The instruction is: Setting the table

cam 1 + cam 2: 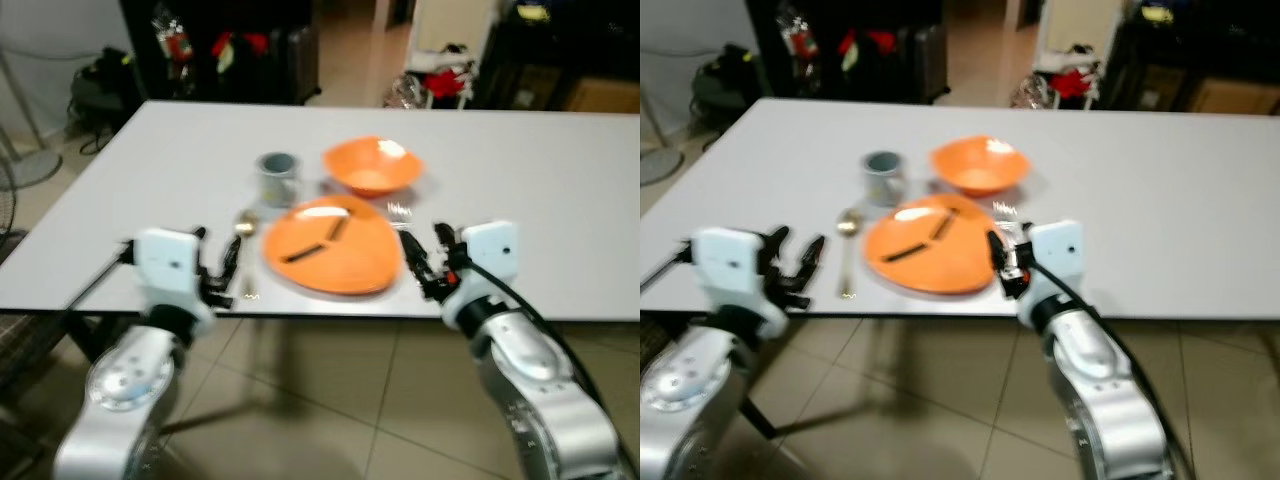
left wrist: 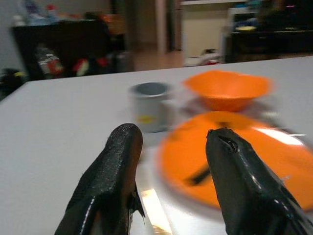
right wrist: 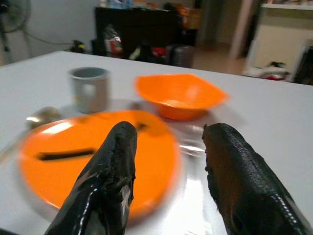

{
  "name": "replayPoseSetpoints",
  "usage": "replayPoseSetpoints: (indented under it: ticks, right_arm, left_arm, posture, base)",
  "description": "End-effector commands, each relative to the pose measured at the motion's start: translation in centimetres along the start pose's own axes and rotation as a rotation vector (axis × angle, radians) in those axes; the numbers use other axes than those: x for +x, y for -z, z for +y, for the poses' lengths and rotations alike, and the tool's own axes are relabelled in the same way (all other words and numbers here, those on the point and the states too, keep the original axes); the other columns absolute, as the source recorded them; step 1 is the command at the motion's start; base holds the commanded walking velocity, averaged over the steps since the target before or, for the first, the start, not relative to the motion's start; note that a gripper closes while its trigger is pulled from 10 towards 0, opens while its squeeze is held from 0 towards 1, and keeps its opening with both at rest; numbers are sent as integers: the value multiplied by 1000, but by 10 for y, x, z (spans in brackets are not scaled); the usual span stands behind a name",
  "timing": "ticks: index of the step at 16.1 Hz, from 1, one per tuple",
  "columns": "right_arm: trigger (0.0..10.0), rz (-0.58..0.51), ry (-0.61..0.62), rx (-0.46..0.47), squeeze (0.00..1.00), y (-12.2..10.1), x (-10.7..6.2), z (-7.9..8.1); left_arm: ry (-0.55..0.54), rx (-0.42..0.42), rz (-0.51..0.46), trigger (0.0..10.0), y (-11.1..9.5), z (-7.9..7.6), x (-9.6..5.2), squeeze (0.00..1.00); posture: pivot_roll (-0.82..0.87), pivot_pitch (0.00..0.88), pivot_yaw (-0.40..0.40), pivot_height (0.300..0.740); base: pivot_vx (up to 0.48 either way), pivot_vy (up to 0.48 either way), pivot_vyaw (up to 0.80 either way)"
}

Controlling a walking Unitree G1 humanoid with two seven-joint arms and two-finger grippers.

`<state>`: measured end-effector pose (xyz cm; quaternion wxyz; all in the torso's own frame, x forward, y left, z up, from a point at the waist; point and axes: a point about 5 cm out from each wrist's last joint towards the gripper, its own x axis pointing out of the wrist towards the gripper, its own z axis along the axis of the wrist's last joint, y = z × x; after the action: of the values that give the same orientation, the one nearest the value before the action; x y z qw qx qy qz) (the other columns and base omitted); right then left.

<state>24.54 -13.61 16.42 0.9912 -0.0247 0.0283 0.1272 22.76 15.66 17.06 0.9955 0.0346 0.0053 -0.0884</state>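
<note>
In the left eye view a white table (image 1: 560, 200) is seen from its near edge, and on it an orange plate (image 1: 333, 247) lies close to that edge with two dark strips (image 1: 312, 247) resting across it. Just beyond the plate an orange bowl (image 1: 372, 166) stands, and to the left of the bowl a grey mug (image 1: 277, 176) is set. A spoon (image 1: 243, 232) lies just left of the plate and a fork (image 1: 400, 214) just right of it, both blurred. The left gripper (image 1: 224, 272) is held at the near edge beside the spoon, its fingers spread apart with nothing between them; the right gripper (image 1: 424, 262) is held at the near edge just right of the plate, next to the fork. Dark furniture and scattered red items are visible beyond the far side of the table. In the right eye view the same layout is repeated, with the tiled floor (image 1: 940, 400) showing below the table edge. In the left wrist view the two black fingers (image 2: 112, 181) are seen parted, with the mug, bowl and plate ahead and the bright spoon handle between them. In the right wrist view the fingers (image 3: 107, 181) are likewise parted and empty over the table, the plate lying ahead on one side and the bowl and mug beyond it.
</note>
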Motion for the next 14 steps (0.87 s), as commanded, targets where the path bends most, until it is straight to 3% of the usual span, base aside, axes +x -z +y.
replayPoseSetpoints:
  ticks: [1, 2, 5, 9, 12, 14]
  right_arm:
    - [10000, -11, -42, -16, 0, -1, 1, 4]
    - [10000, -15, -97, 5, 0, 0, 1, 10]
    - [10000, -2, -161, 17, 0, 3, 1, 16]
    - [10000, 17, -198, 67, 0, 9, 4, 20]
    - [10000, 25, -201, 94, 0, 11, 9, 23]
    - [10000, 32, -158, 115, 0, 13, 10, 20]
  left_arm:
    - [-28, 37, -15, 10000, -4, 7, 0, 0]
    - [-20, 69, -14, 10000, -3, 5, -2, 0]
    - [-63, 58, -23, 10000, -6, 5, 1, 0]
    - [-48, 74, -11, 10000, -5, 9, 3, 0]
    - [-44, 92, 15, 10000, -2, 11, 2, 0]
    - [-51, 50, 18, 10000, 1, 11, 1, 0]
  posture:
    - [-85, 0, 33, 740]
    - [-76, 0, 38, 740]
    - [-70, 0, 49, 740]
    - [-43, 0, 48, 740]
    - [-44, 0, 55, 740]
    - [-47, 0, 56, 740]
  base:
    - [0, 0, 800]
    - [0, 0, 800]
    - [0, 0, 800]
    - [0, 0, 800]
    - [0, 0, 800]
    - [0, 0, 800]
